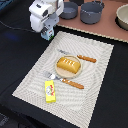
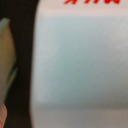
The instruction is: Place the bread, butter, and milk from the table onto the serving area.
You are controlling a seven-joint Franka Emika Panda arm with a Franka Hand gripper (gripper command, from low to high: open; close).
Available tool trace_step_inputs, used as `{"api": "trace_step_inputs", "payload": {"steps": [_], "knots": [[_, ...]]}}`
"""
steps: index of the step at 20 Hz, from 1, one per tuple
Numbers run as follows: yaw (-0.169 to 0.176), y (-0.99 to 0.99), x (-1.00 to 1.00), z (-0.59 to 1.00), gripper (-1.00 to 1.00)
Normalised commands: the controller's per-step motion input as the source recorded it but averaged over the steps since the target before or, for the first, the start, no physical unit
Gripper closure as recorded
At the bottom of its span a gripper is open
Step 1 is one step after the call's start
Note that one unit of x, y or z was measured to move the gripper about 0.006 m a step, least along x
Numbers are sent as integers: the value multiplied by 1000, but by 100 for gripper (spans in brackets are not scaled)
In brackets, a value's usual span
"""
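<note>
The gripper (image 1: 46,31) stands at the far-left corner of the cream placemat (image 1: 95,75), directly over the light-blue milk carton (image 1: 47,35), whose top it covers. In the wrist view the milk (image 2: 80,65) fills the picture as a pale blue face with red print, and one finger shows at the left edge. Whether the jaws press on it does not show. The bread (image 1: 68,64) lies on the round tan plate (image 1: 58,70) in the middle of the placemat. The yellow butter (image 1: 50,91) lies on the placemat near its front-left corner.
An orange-handled fork (image 1: 67,81) and knife (image 1: 85,58) flank the plate. Two grey pots (image 1: 92,12) and a pale bowl (image 1: 123,16) stand on the pinkish-brown board (image 1: 107,27) at the back. The black table (image 1: 15,55) surrounds the placemat.
</note>
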Motion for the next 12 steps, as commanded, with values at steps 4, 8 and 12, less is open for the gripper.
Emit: {"api": "trace_step_inputs", "payload": {"steps": [4,8,12], "knots": [[22,0,-231,-44,100],[0,14,-19,939,100],[0,2,171,1000,100]]}}
